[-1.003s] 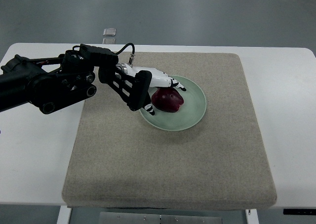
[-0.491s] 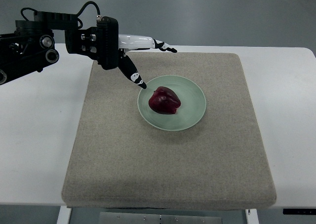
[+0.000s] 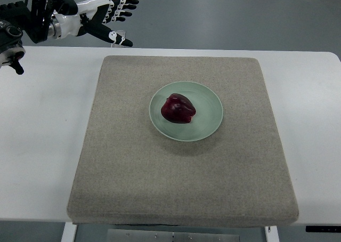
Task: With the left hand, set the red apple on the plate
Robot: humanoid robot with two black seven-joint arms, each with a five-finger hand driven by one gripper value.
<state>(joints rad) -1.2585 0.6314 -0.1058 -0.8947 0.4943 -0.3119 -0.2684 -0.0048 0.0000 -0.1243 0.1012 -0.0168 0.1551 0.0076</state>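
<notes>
While left hand (image 3: 101, 19) hovers above table's (image 3: 37, 146) far-left corner, fingers (image 3: 123, 5) spread, empty, red apple (image 3: 178, 108) rests on green plate (image 3: 205, 126), mid grey mat (image 3: 160, 183).

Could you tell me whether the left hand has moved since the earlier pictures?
Yes. The left hand has pulled up and left, away from the plate, past the mat's far edge.
</notes>
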